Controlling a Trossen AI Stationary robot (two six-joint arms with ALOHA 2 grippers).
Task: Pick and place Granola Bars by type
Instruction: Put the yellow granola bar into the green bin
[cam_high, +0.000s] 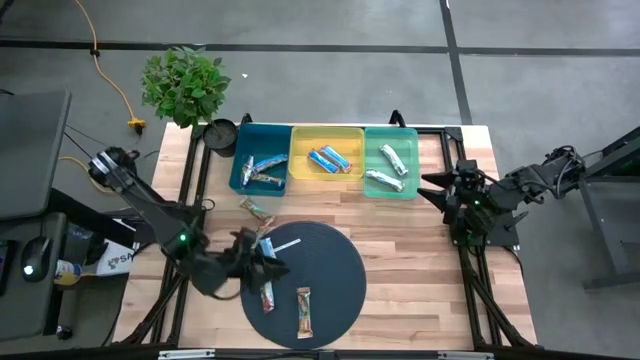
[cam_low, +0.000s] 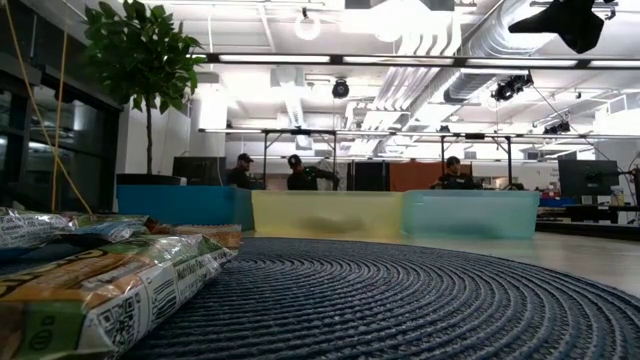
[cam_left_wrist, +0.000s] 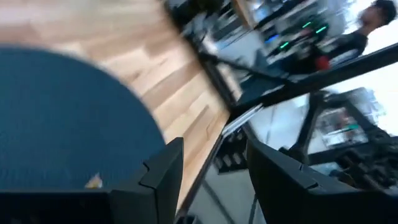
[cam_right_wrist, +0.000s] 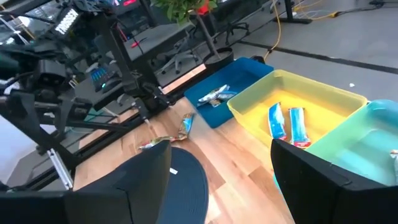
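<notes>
Three bins stand in a row at the table's far side: blue (cam_high: 260, 160), yellow (cam_high: 327, 160) and green (cam_high: 390, 162), each with granola bars in it. A multicolour bar (cam_high: 304, 310) and another (cam_high: 268, 297) lie flat on the round dark mat (cam_high: 330, 270). They fill the low view's near left (cam_low: 100, 290). Two more bars lie on the wood. My left gripper (cam_high: 255, 255) hovers over the mat's left edge, beside a bar (cam_high: 264, 243). It is open (cam_left_wrist: 214, 180), with nothing between the fingers. My right gripper (cam_high: 455, 195) waits open (cam_right_wrist: 217, 186) at the table's right edge.
A thin white strip (cam_high: 285, 243) lies on the mat by the left gripper. A potted plant (cam_high: 185, 85) stands at the far left corner, and a black frame borders the table. Bare wood lies right of the mat. People stand in the room beyond the bins (cam_low: 300, 172).
</notes>
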